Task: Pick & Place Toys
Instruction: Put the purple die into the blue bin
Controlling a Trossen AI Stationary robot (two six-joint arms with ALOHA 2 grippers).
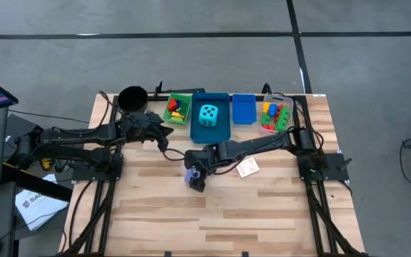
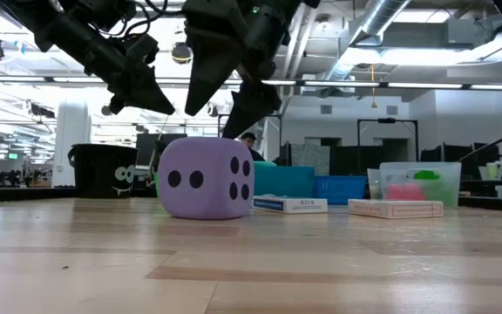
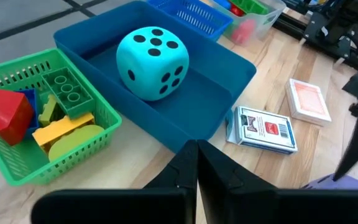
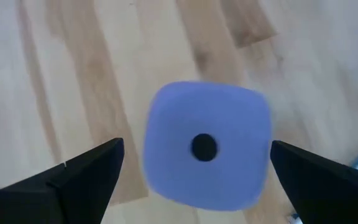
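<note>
A purple die (image 2: 206, 177) rests on the wooden table (image 1: 212, 214), near its middle. My right gripper (image 4: 196, 163) hangs open just above it, pointing steeply down, one finger off each side of the die (image 4: 207, 146) without touching it. My left gripper (image 3: 196, 163) is shut and holds nothing, raised to the left of the purple die (image 1: 190, 173), in front of the green basket. In the blue bin sits a cyan dotted die (image 3: 152, 62). Two card packs (image 3: 263, 129) (image 3: 306, 101) lie flat on the table. Coloured bricks fill the green basket (image 3: 98, 115).
Along the far edge stand a black cup (image 1: 132, 98), the green basket (image 1: 178, 107), the blue bin (image 1: 220, 130), a small blue basket (image 1: 243, 108) and a clear bin (image 1: 275, 114) with bricks. The near half of the table is bare wood.
</note>
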